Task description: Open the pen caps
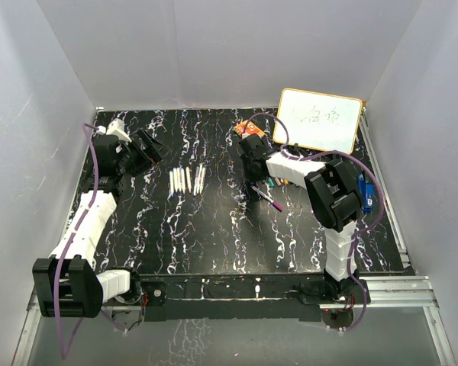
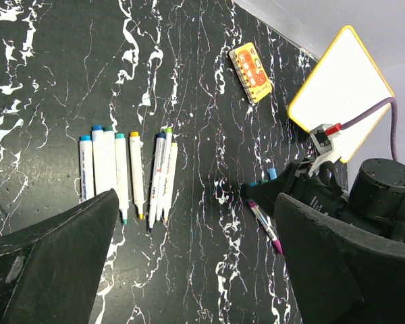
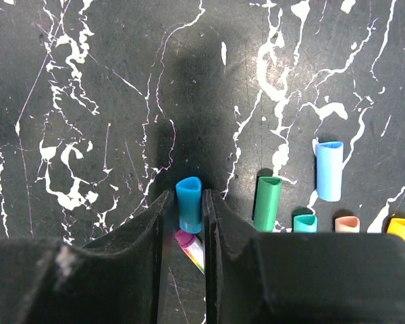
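Caps (image 3: 268,202) crowd beside the blue cap (image 3: 188,202) between right fingers (image 3: 145,236).

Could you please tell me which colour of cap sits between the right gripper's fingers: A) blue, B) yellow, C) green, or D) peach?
A: in the right wrist view the blue cap stands between the two fingers of the right gripper, while the green cap and the yellow cap lie off to one side of it.
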Controlling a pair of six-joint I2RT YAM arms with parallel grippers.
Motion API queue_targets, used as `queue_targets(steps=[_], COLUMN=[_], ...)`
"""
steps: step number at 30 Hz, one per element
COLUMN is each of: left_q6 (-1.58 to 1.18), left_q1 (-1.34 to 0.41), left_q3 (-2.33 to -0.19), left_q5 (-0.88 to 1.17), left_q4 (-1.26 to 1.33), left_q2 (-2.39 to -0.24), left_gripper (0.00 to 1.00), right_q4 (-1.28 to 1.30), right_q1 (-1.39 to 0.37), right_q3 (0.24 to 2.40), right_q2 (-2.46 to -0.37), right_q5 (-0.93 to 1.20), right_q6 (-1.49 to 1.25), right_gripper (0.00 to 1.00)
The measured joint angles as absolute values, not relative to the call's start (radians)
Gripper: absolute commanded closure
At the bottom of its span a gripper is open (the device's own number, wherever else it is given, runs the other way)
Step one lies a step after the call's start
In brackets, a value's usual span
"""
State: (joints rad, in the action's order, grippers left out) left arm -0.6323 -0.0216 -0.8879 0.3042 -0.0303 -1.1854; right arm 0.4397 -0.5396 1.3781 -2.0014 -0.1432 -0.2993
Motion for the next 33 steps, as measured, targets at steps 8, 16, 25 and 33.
queue_targets(steps=[8,16,25,33], left_q6=[-0.632,-0.636,-0.673,-0.706], left_q1=[-0.022,-0.022,-0.022,-0.022], left_q3=[-0.888,-0.888,-0.886,-0.863], left_q5=[0.305,0.315,0.355,0.396], left_q4=[-0.03,-0.03,-0.009,0.043], left_q2=[-1.185,-1.185,-1.184,-1.18], left_gripper=[0.02,0.01,0.01,0.01], right_q4=[0.445,0.439,0.392,0.393], right_q1=[-0.54,-0.54,-0.54,-0.54], right_q3=[1.381,1.381,1.328,1.166], right_q2=[-2.004,-2.003,-1.864,-1.675], right_q5=[-0.158,-0.166,-0.167,-0.18], right_q6=[-0.313,-0.305,-0.251,-0.231], right_gripper=[0.71,0.63,0.46,0.42])
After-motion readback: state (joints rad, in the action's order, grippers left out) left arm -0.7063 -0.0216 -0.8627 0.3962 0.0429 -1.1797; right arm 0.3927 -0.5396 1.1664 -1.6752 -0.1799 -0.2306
